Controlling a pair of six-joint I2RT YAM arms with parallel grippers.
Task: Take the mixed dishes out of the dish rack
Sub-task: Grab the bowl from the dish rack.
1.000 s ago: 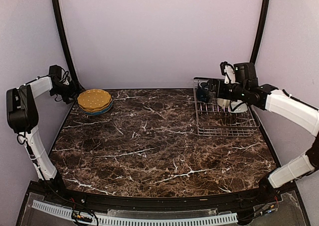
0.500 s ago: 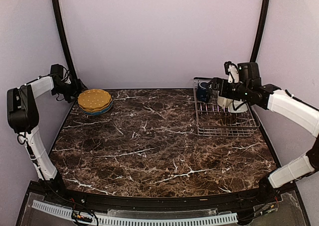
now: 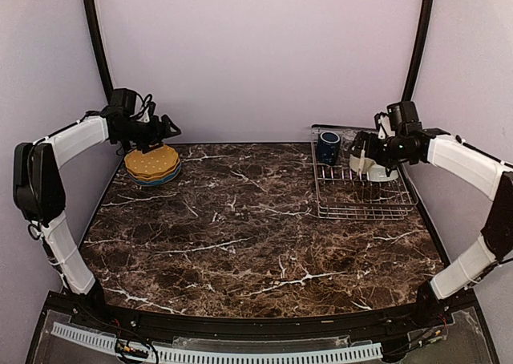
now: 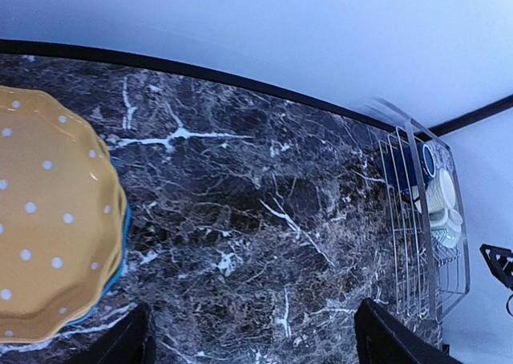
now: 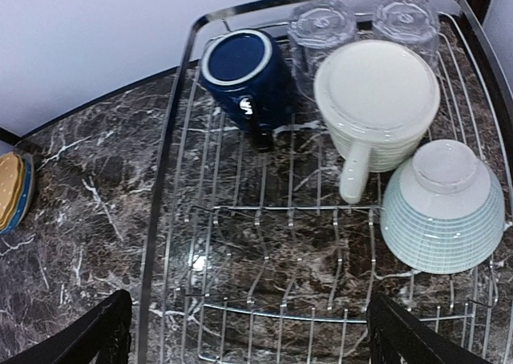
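The silver wire dish rack (image 3: 361, 213) stands at the back right; it also shows in the right wrist view (image 5: 172, 155) and the left wrist view (image 4: 417, 252). Upside down in it are a navy mug (image 5: 240, 75), a cream mug (image 5: 377, 99), a pale greenish bowl (image 5: 443, 208) and two clear tumblers (image 5: 322, 27). The yellow dotted plates (image 3: 151, 162) are stacked on a blue plate (image 4: 122, 244) at the back left. My left gripper (image 3: 168, 129) is open and empty, hovering beside the stack. My right gripper (image 3: 358, 151) is open and empty above the rack's bare front half (image 5: 244, 336).
The dark marble table (image 3: 240, 228) runs between the plate stack and the rack. Purple walls and black corner posts (image 3: 100, 59) close in the back and sides. The rack's front section holds upright wire dividers (image 5: 304, 220).
My left gripper swung right from the far left corner to above the plate stack. My right gripper drew back to the right from the navy mug, which stays in the rack.
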